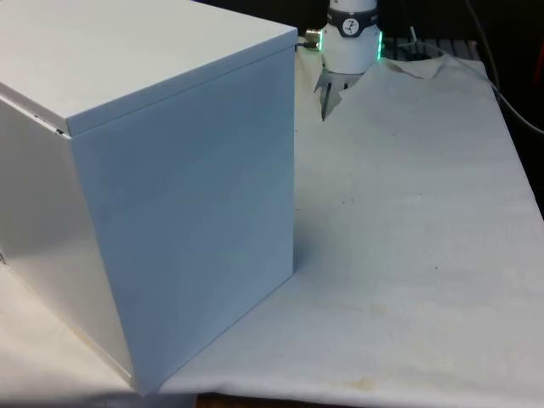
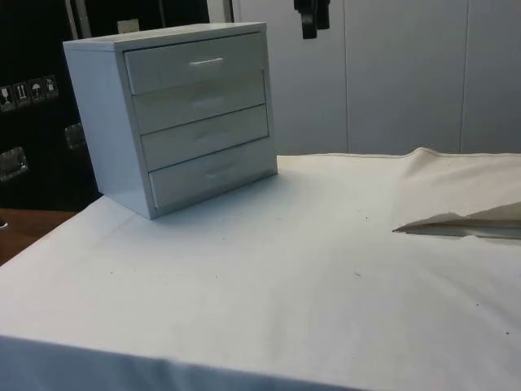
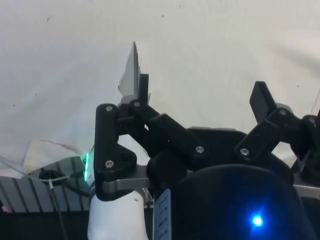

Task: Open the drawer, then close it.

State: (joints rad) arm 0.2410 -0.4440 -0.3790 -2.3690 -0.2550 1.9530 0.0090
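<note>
The chest of drawers (image 2: 183, 114) sits at about 10 o'clock on the table (image 2: 285, 269) in the side view, all four drawers shut, so nothing's started yet. The gripper (image 3: 202, 95) hangs up at 12 o'clock, well clear of it, fingers spread wide, probably ready for a handle (image 2: 206, 61).

I see the white cloth (image 2: 269, 277) spread across the table, marked with a few small dark specks (image 1: 346, 201) near its middle. Along the edge by the dark cabinets (image 2: 32, 106) a strip of brown tabletop (image 2: 24, 232) shows bare. At the far end the cloth is rucked into a raised fold (image 2: 456, 220), and a fainter yellowish stain (image 1: 361, 384) sits by the near edge, I think. Pale panels (image 2: 391, 73) stand behind the table.
</note>
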